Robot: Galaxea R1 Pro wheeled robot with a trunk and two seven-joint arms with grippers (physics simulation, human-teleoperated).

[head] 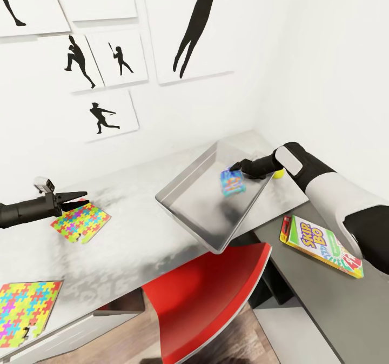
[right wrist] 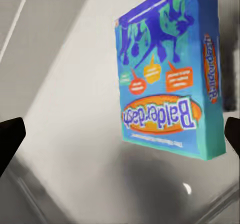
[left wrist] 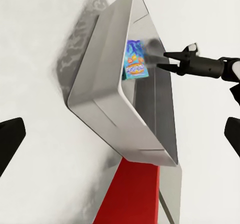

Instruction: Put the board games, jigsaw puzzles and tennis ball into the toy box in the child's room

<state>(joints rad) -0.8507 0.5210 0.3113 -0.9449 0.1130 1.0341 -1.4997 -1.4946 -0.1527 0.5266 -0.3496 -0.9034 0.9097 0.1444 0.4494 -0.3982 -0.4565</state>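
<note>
White table point(head: 135, 234), blue-purple board game point(head: 232, 181) inside toy box point(head: 189, 204).

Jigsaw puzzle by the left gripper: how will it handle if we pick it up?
The jigsaw puzzle looks thin and lies flat on the table, so getting a finger under an edge may be hard. Made of interlocking pieces, it probably flexes or separates. Likely light.

left arm enters from left edge of head view, stretched level toward centre, black forearm, grey block mounted on wrist. left gripper point(head: 80, 197) at mid-left of frame, fingers parted, nothing between them. right arm comes in from lower right edge, white upper segments, black wrist, bent and reaching up-left. right gripper point(head: 235, 166) just right of centre, fingers spread apart, nothing clamped.
</note>
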